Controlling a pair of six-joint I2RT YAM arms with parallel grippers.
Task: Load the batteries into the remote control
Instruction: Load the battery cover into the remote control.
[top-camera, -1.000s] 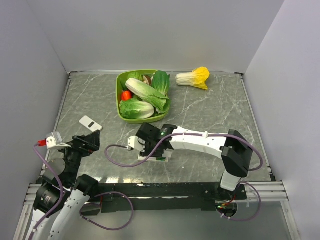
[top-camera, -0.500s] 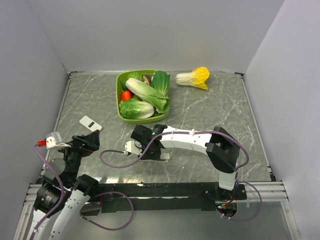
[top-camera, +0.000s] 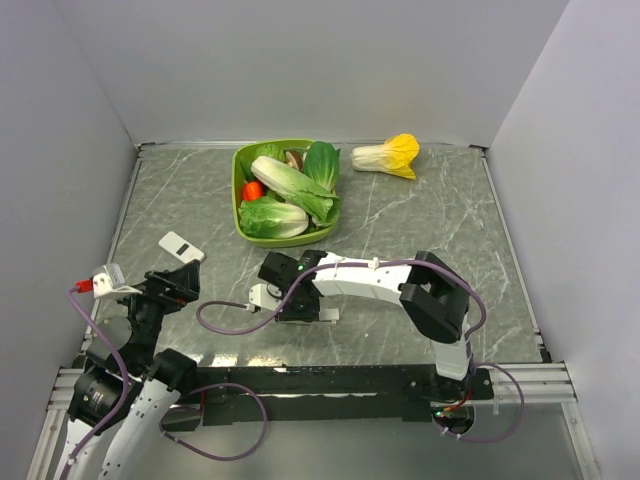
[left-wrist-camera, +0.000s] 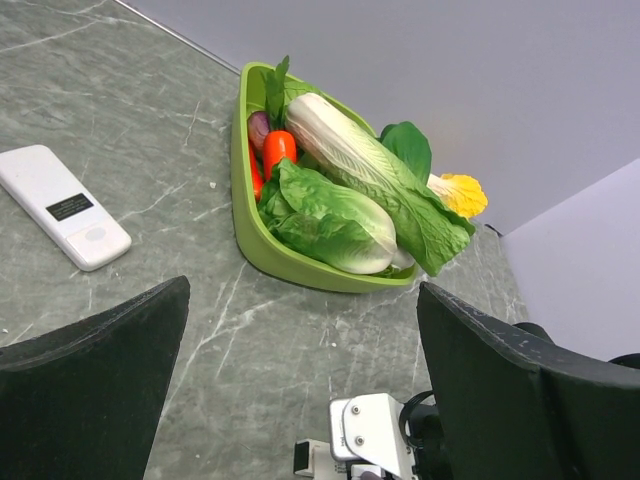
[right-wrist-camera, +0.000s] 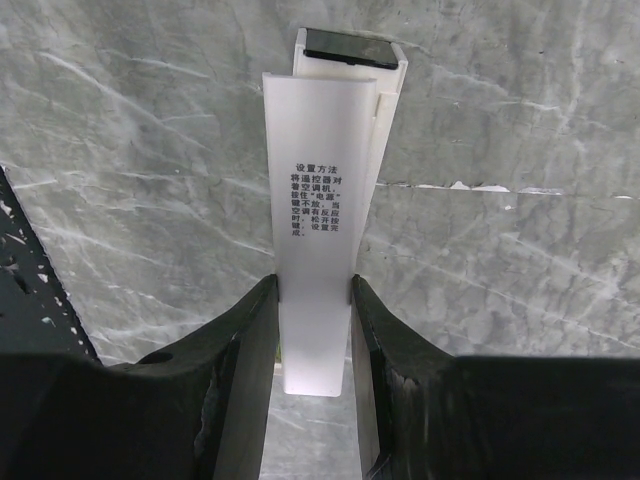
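The remote control (right-wrist-camera: 352, 50) lies flat on the marble table, a white casing with a black end pointing away from my right gripper (right-wrist-camera: 315, 285). A white panel with printed text (right-wrist-camera: 318, 210) sits slightly askew along it, and the right gripper's jaws are shut on that panel's sides. In the top view the right gripper (top-camera: 288, 300) is low at centre front, with the remote control (top-camera: 322, 316) under it. My left gripper (left-wrist-camera: 303, 290) hovers wide open at the near left, holding nothing, also visible as the left gripper (top-camera: 172, 284). No batteries are visible.
A green bowl (top-camera: 241, 222) of leafy vegetables and a red piece stands at the back centre. A yellow-tipped cabbage (top-camera: 388, 156) lies to its right. A white flat device with a black label (top-camera: 181, 246) lies at the left. Grey walls enclose the table on three sides.
My right arm has folded in, its elbow swinging left. Its gripper has come down a little with the panel. The left arm has not moved.
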